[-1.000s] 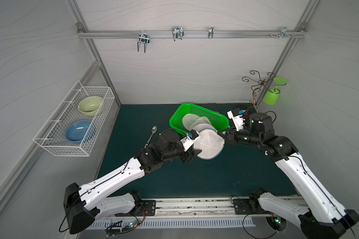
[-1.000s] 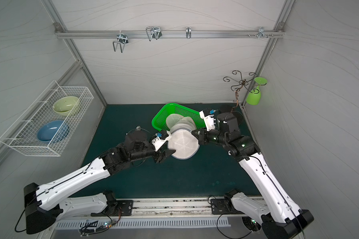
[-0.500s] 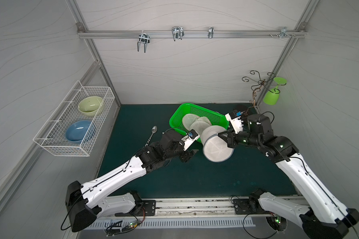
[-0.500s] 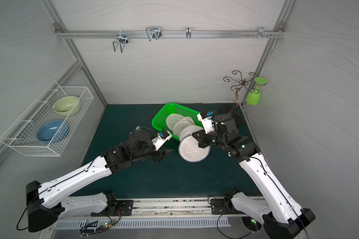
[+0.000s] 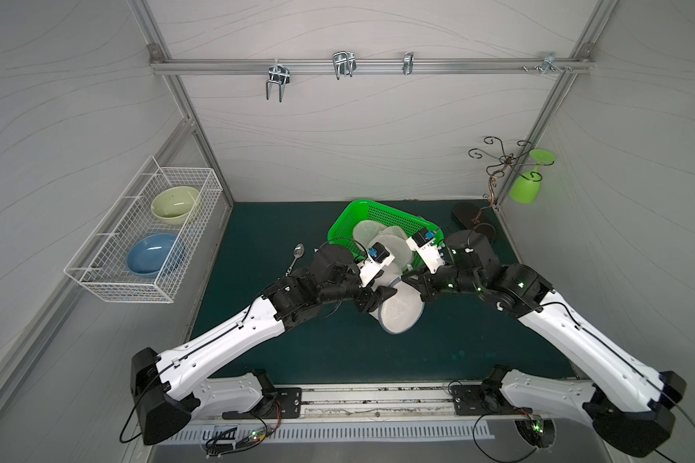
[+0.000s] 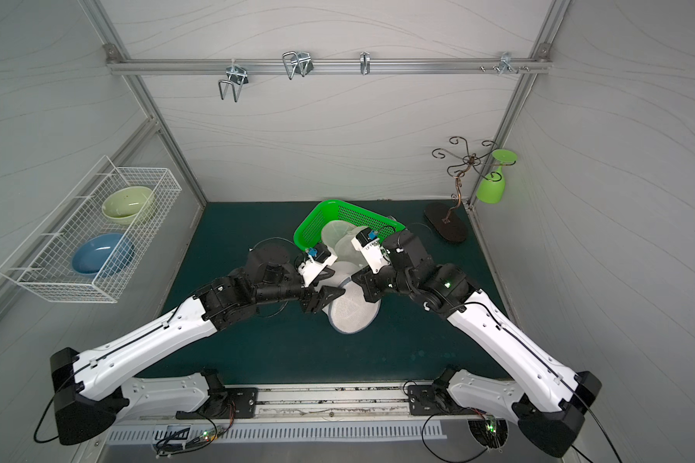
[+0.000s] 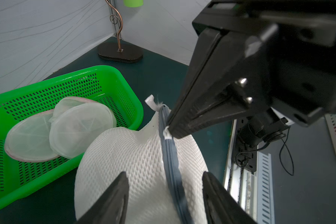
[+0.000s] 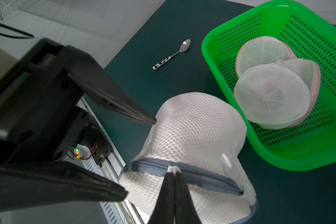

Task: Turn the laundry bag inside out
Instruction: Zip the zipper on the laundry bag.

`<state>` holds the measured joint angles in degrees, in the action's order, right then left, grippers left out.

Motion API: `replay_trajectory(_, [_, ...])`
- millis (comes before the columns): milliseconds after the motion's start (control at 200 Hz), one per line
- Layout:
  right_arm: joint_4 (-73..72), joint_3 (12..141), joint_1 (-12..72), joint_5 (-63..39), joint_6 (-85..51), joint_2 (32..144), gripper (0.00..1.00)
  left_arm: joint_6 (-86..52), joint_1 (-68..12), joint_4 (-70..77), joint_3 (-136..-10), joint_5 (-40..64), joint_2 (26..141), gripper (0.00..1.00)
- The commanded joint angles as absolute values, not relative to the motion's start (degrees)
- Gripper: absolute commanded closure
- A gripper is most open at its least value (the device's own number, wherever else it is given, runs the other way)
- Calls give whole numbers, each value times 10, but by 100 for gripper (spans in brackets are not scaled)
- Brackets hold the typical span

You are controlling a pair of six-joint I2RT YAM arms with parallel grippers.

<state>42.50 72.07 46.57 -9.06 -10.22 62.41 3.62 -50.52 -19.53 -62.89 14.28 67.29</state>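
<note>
White mesh laundry bag (image 5: 401,316), drum-shaped, grey zipper (image 8: 149,166) round its rim, tilted, apparently lifted, just beside the green basket (image 5: 390,216)

My right gripper (image 5: 417,285) has carried the laundry bag (image 5: 402,316) away from the green basket (image 5: 340,224), lower and nearer the front rail. A second ago the bag's round face lay flat to both top views; it now tilts. My left gripper (image 5: 379,298) has barely moved, with its fingers (image 7: 113,195) spread on either side of the bag's mesh wall.
</note>
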Motion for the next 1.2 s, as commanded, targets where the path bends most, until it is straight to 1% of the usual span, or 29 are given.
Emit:
replay_trajectory(0, [405, 746, 478, -79, -118, 623, 100, 37, -505, -194, -654, 140, 680, 46])
replay_trajectory(140, [400, 754, 481, -84, -125, 624, 100, 40, -505, -196, -655, 141, 684, 59])
replay_trajectory(255, [399, 756, 482, -79, -127, 625, 100, 38, -506, -188, -651, 143, 682, 77])
replay_trajectory(380, [402, 758, 481, -63, -125, 627, 100, 41, -505, -176, -644, 151, 675, 92])
replay_trajectory(470, [408, 764, 479, -48, -122, 627, 100, 42, -504, -174, -642, 160, 673, 100])
replay_trajectory(785, [431, 756, 424, -46, -129, 620, 100, 51, -504, -178, -634, 168, 661, 100])
replay_trajectory(1195, [446, 724, 392, -47, -123, 618, 100, 52, -497, -185, -633, 185, 655, 100])
